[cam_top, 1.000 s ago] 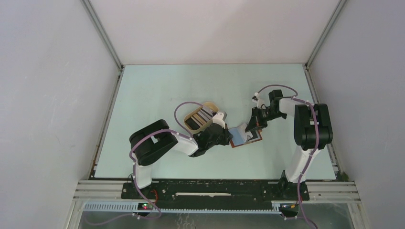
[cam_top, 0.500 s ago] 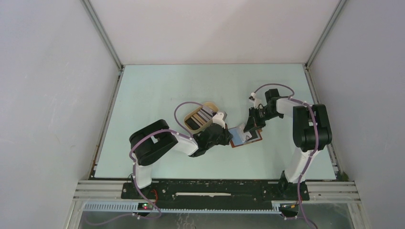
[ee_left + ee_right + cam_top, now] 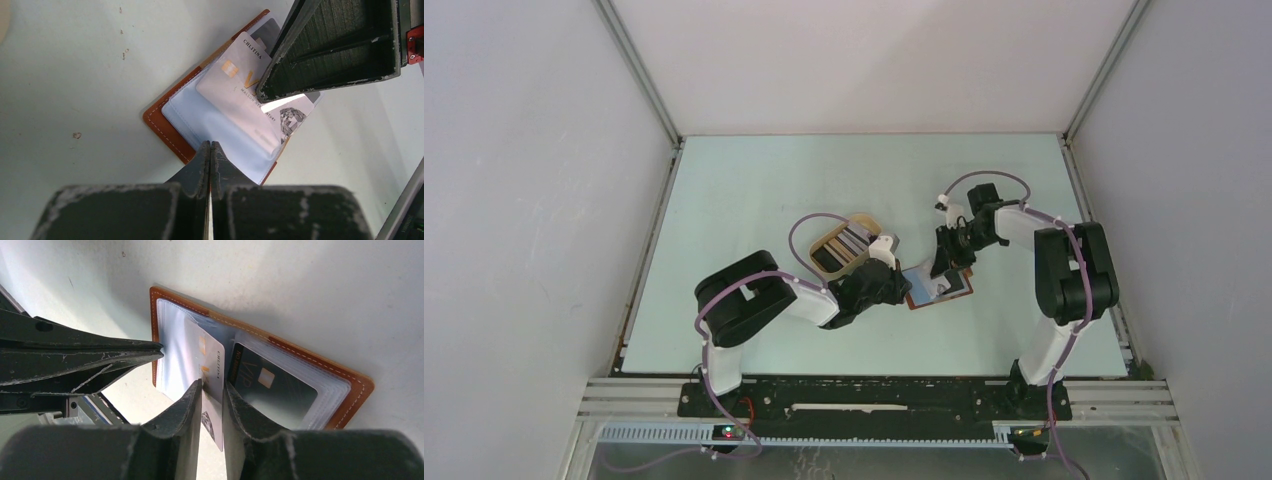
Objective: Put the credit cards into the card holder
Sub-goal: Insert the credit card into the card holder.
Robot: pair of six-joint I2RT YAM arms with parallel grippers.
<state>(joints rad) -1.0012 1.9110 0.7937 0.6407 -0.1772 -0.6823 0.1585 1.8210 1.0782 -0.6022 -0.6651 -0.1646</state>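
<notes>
Now, the card holder (image 3: 357, 390) is being pressed onto a white-walled pale green table (image 3: 754, 200) by the closed left gripper (image 3: 210, 146); a "CHLITINA" card (image 3: 205, 352) is being straddled by the parted right gripper (image 3: 212, 385).

The card holder (image 3: 939, 287), of reddish-brown leather with light stitching, lies open and flat just right of the tan tray (image 3: 816, 243), its clear sleeves facing up. A white card (image 3: 207, 360) with gold print sits slanted across its fold, one end past the leather edge; it seems only partly inside a sleeve. A black card (image 3: 270, 385) is fully sleeved. More cards (image 3: 852, 242) stand in the tray.
</notes>
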